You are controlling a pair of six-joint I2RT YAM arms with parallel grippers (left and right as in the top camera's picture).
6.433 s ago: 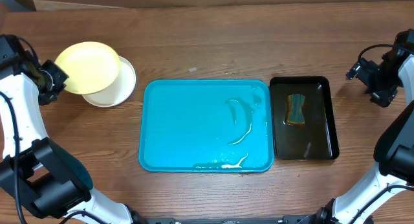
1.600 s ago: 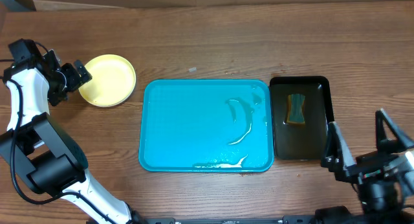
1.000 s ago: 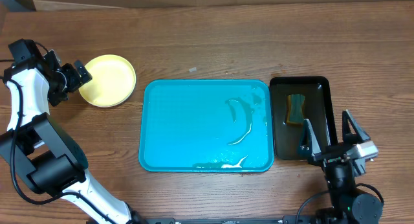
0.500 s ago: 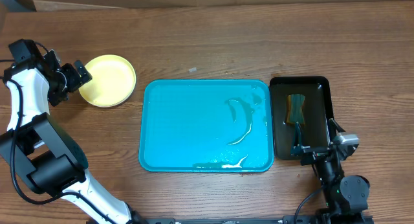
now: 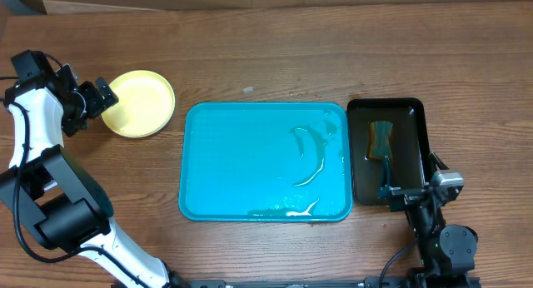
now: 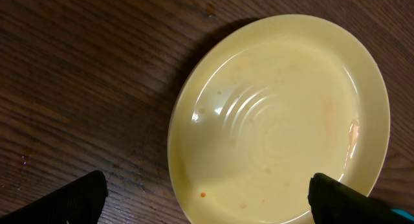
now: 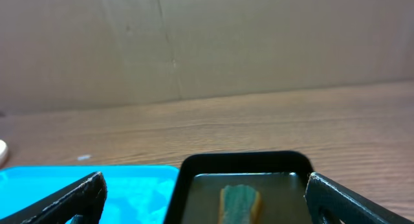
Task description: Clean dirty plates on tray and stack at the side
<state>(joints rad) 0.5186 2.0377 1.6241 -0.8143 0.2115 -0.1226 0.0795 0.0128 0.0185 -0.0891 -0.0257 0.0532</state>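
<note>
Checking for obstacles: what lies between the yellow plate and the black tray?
In the overhead view, the turquoise tray lies between the yellow plate and the black tray.

This looks like a robot lab, not a real kitchen. Two robot arms [image 5: 33, 130] sit at a wood table [image 5: 333, 55], and a plain cardboard wall [image 7: 207, 43] stands well ahead of the right pincer [image 7: 204, 180], past the black tray [image 7: 239, 160].
</note>
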